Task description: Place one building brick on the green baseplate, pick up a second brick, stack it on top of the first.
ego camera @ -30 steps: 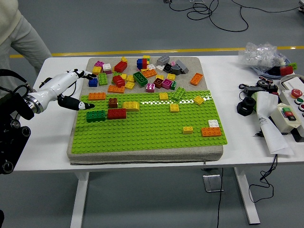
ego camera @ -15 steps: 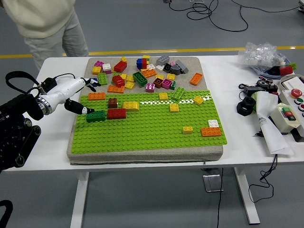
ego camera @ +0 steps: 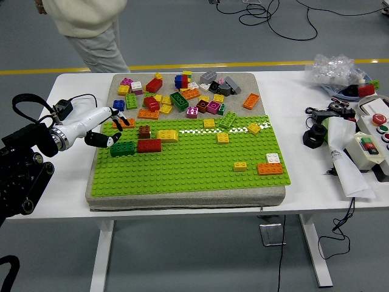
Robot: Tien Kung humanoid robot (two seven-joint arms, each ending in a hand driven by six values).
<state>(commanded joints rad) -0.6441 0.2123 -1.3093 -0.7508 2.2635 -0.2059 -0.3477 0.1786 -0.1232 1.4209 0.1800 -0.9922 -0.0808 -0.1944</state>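
We note the white surface (ego camera: 67, 176) carrying a grey padded mat (ego camera: 182, 196), with the bright green studded baseplate (ego camera: 188, 164) on its near half. No true containers here; the mat's far end acts as the stock area, holding a loose pile of mixed coloured bricks (ego camera: 182, 91). The left robot hand (ego camera: 108, 128), white-shelled with dark fingertips, hovers at the baseplate's left edge, fingers loosely spread, gripping nothing. Just beside its thumb sits a dark green rectangular brick (ego camera: 123, 148), touching a red rectangular brick (ego camera: 149, 145). We judge the main risk: closing there could catch both bricks, or nudge the green one askew.
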